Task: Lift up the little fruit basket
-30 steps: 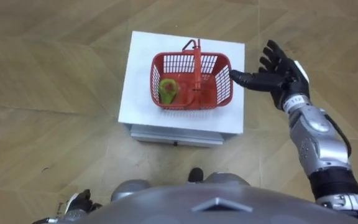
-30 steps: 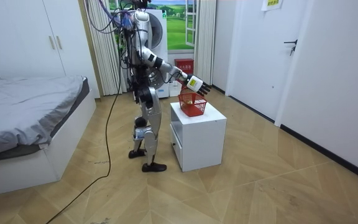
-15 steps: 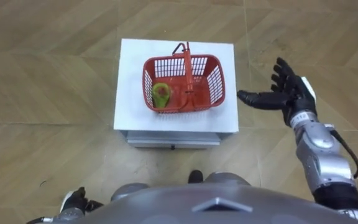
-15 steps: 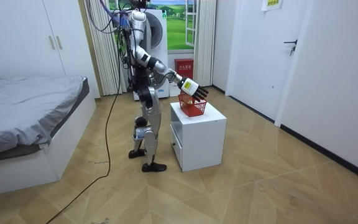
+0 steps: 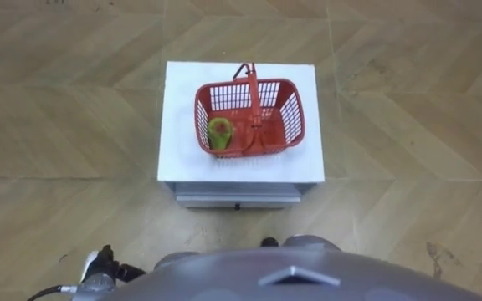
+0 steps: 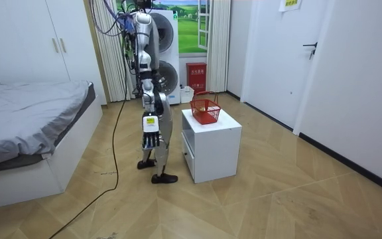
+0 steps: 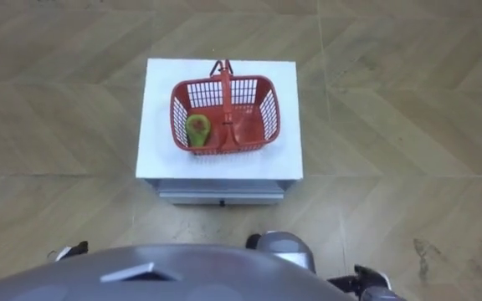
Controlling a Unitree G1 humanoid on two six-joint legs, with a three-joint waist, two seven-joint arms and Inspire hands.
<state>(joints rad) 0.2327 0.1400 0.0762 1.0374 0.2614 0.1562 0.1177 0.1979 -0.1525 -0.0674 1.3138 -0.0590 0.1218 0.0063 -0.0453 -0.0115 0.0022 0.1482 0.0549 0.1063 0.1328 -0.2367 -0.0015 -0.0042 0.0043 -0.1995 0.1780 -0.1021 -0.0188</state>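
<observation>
A red plastic basket (image 5: 249, 117) stands on a white cabinet (image 5: 182, 125) right in front of me, its handle (image 5: 253, 88) upright across the middle. A green and red fruit (image 5: 219, 132) lies in its left half. No hand touches the basket. In the room view my right hand (image 6: 150, 138) hangs at my side with straight fingers, away from the basket (image 6: 205, 111). A bit of it appears at the lower right edge (image 7: 366, 280). My left hand (image 5: 99, 269) sits low at the lower left edge, down by my hip.
I stand close to the cabinet's drawer front (image 5: 237, 196) on a wooden floor. A bed (image 6: 25, 113) lies at the room view's left, a washing machine (image 6: 171, 40) behind me, a door (image 6: 280, 60) at the room view's right.
My right arm has dropped from beside the basket, open hand raised, down to my side and out of the left eye view. The basket has not moved.
</observation>
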